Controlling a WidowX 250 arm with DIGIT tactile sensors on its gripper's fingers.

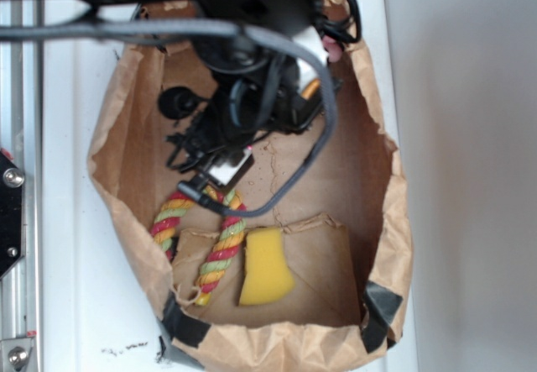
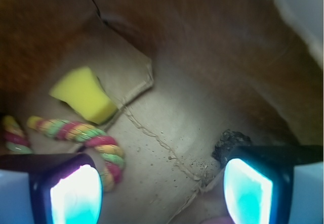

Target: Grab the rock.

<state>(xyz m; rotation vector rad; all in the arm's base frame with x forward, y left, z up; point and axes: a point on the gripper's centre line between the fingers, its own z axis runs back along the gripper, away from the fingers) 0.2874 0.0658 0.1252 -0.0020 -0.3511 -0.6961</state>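
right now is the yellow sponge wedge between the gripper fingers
No, the yellow sponge wedge lies well beyond the open gripper, and bare paper and part of the twisted rope show between its fingers.

1. The small dark rough rock [image 2: 229, 142] is partly hidden behind one glowing gripper finger [image 2: 248, 189] in the wrist view; the exterior view does not show it.
2. The red, yellow and green twisted rope [image 1: 220, 250] disappears under the black robot arm [image 1: 252, 70].
3. The picture's bottom edge cuts off both fingers.
4. The wrist view's upper bag wall is blurred.
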